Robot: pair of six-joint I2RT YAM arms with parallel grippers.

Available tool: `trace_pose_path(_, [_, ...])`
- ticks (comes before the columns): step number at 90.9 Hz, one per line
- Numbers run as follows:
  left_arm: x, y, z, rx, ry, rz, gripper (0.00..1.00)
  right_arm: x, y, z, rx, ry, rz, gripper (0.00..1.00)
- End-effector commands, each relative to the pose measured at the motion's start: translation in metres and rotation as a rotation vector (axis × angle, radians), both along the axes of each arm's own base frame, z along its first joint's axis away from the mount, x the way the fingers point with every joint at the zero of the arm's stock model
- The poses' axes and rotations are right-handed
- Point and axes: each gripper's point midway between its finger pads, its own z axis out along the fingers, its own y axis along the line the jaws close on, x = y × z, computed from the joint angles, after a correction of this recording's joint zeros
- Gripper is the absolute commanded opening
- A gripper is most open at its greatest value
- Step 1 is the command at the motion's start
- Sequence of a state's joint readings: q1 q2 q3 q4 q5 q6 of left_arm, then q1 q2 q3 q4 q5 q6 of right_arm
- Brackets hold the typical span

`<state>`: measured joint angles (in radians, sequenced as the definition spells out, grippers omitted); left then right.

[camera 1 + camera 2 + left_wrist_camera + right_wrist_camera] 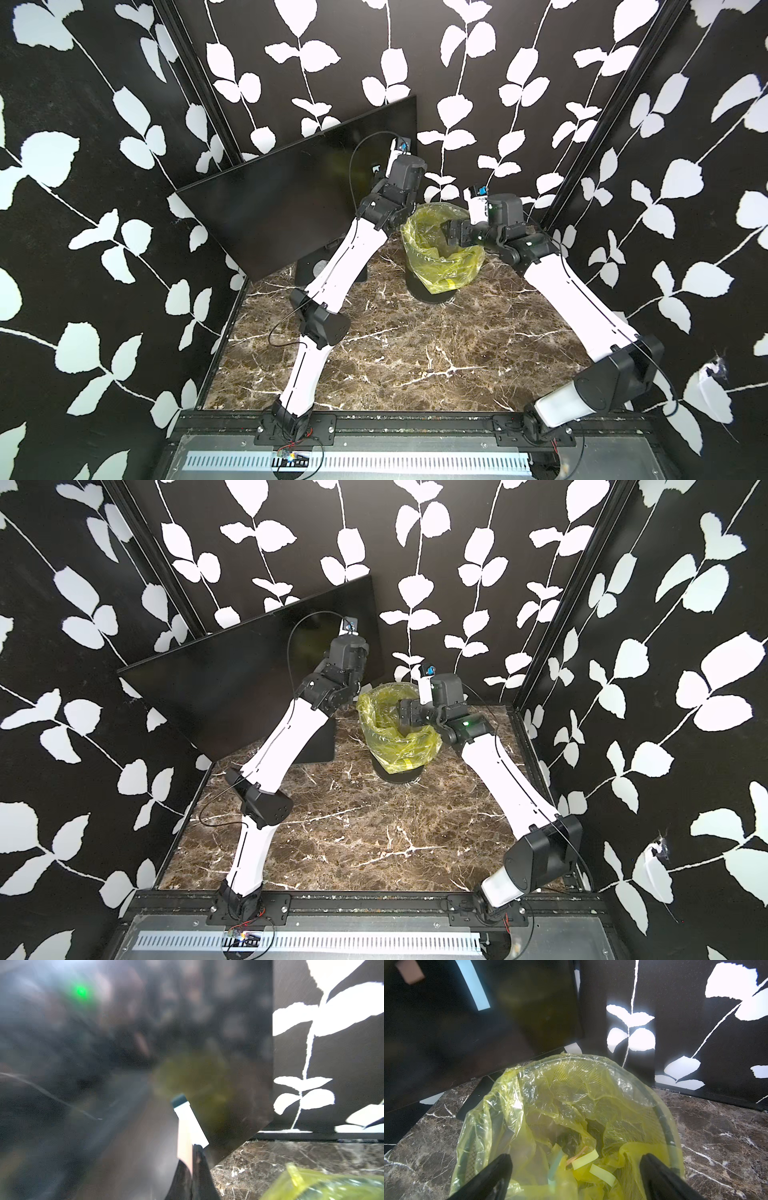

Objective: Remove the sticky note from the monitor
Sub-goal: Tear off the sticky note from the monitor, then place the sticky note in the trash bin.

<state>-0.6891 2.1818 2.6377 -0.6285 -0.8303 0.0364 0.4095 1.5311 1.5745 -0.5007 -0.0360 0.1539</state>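
**Sticky note** point(192, 1124): pale paper strip. It is pinched at one end by the left hand point(196, 1153), whose fingers are closed together on it. The note sits right at the monitor point(270, 208) screen, at the end nearest the bin point(453, 266). An end grip probably suits peeling it off without rubbing the glass.

**Monitor:** stands angled across the back left corner of the counter point(415, 353), with its base point(322, 748) toward the middle.

**Right hand** point(576, 1156): fingers apart and empty, hanging over the mouth of the bin, probably out of the way or ready to help.

**Bin:** lined with a yellow bag, at the back middle of the counter, just beside the monitor's end, so the drop would be short. Paper strips point(584, 1160) lie inside.

**Not legible:**
- In both top views the left wrist covers the hand and the note.
- I cannot tell whether the note adheres to the glass or has lifted. The left wrist view is blurred, and the glossy screen seems to double the strip.
- A pinkish patch point(410, 971) shows on the screen. It could be paper or a reflection; I cannot tell which.
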Motion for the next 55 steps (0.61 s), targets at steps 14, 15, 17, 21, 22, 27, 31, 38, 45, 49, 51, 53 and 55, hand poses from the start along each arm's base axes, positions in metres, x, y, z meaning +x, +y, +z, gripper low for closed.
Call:
trace_pose_path(14, [-0.037,0.003,0.040,-0.054,-0.049,-0.038,0.00,-0.007,-0.006,0.022,0.038,-0.069,0.009,0.97])
trace_pose_path(15, [-0.039,0.001,0.040,-0.054,-0.049,-0.046,0.00,-0.007,-0.007,0.023,0.038,-0.070,0.008,0.97])
trace_pose_path(17, [-0.042,-0.003,0.041,-0.060,-0.046,-0.060,0.00,-0.008,-0.007,0.024,0.039,-0.072,0.008,0.97])
trace_pose_path(21, [-0.045,-0.010,0.039,-0.091,-0.033,-0.096,0.00,-0.008,-0.009,0.025,0.038,-0.076,0.003,0.97])
trace_pose_path(22, [-0.045,-0.011,0.037,-0.100,-0.027,-0.103,0.00,-0.008,-0.010,0.025,0.037,-0.078,0.001,0.97])
trace_pose_path(27, [-0.049,-0.019,0.029,-0.156,0.010,-0.142,0.00,-0.008,-0.015,0.027,0.033,-0.085,-0.014,0.97])
trace_pose_path(31, [-0.052,-0.030,0.020,-0.207,0.054,-0.193,0.00,-0.008,-0.019,0.031,0.031,-0.093,-0.029,0.97])
trace_pose_path(38, [-0.059,-0.051,0.002,-0.308,0.137,-0.274,0.00,-0.008,-0.029,0.035,0.025,-0.106,-0.069,0.97])
trace_pose_path(45, [-0.067,-0.078,-0.012,-0.397,0.218,-0.391,0.00,-0.008,-0.038,0.040,0.009,-0.120,-0.107,0.97])
trace_pose_path(49, [-0.072,-0.094,-0.018,-0.420,0.260,-0.474,0.00,-0.009,-0.045,0.043,-0.004,-0.131,-0.138,0.97])
trace_pose_path(51, [-0.076,-0.100,-0.021,-0.431,0.282,-0.505,0.00,-0.009,-0.049,0.044,-0.010,-0.138,-0.156,0.97])
trace_pose_path(53, [-0.078,-0.104,-0.025,-0.442,0.308,-0.524,0.00,-0.009,-0.054,0.046,-0.018,-0.146,-0.179,0.97])
trace_pose_path(55, [-0.082,-0.108,-0.030,-0.448,0.335,-0.543,0.00,-0.010,-0.058,0.048,-0.024,-0.152,-0.197,0.97])
